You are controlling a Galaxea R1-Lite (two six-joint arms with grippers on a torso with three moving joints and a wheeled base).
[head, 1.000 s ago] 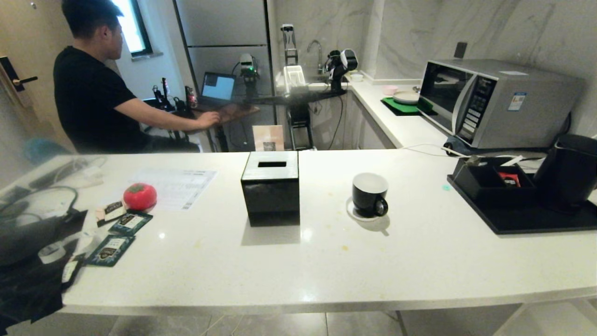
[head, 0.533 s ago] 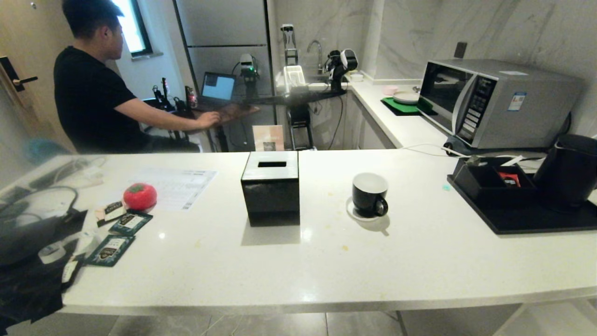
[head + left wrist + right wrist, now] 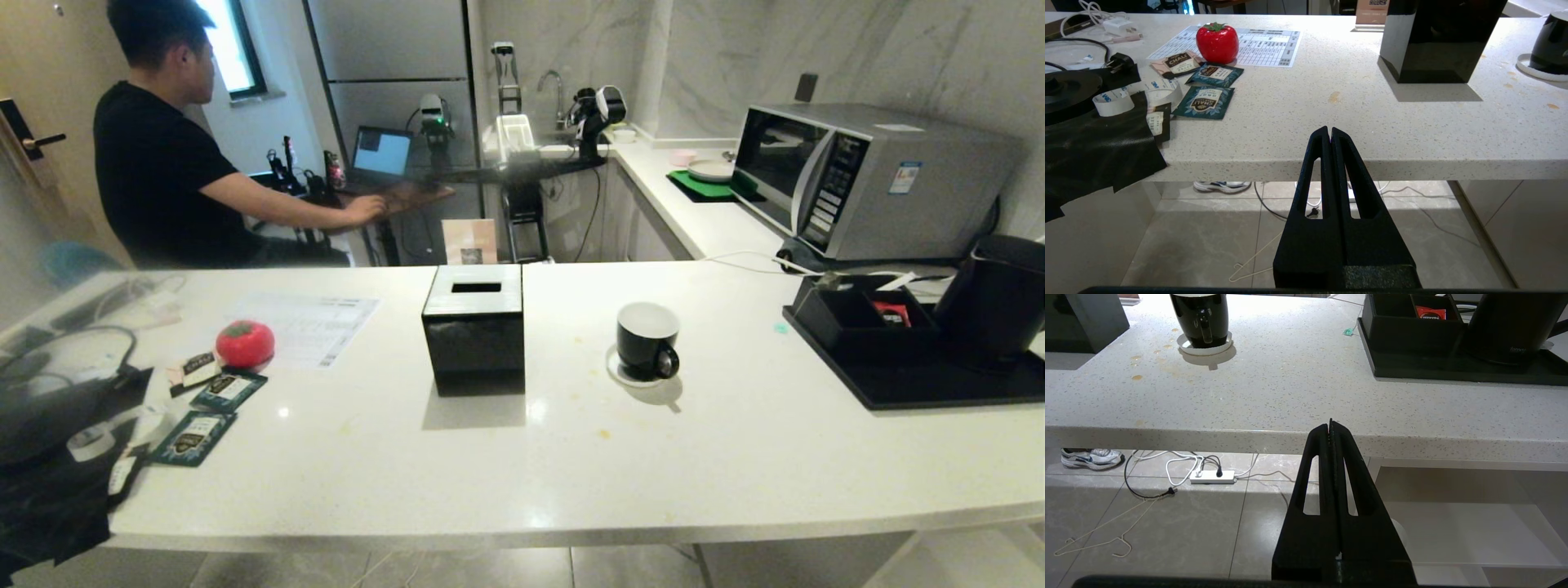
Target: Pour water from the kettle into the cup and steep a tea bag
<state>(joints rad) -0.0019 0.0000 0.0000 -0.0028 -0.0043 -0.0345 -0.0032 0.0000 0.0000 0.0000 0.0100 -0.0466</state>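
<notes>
On the counter (image 3: 735, 457), the cup (image 3: 647, 340) is sitting on a coaster (image 3: 620, 374) at centre. The tissue box (image 3: 474, 327) is standing at its nine o'clock; the tray (image 3: 939, 384) is lying at three o'clock, carrying the kettle (image 3: 998, 300). The microwave (image 3: 865, 178) is standing at one o'clock.

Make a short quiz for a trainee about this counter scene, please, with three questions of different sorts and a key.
1. True or false: the cup stands on a small white coaster.
2. Where is the kettle? A) on the black tray at the right end of the counter; B) beside the red tomato-shaped thing; C) on top of the tissue box.
3. How do the jaws of the left gripper and the right gripper stand, and is anything held?

Key
1. True.
2. A.
3. Both shut, holding nothing, out in front of the counter edge.
</notes>
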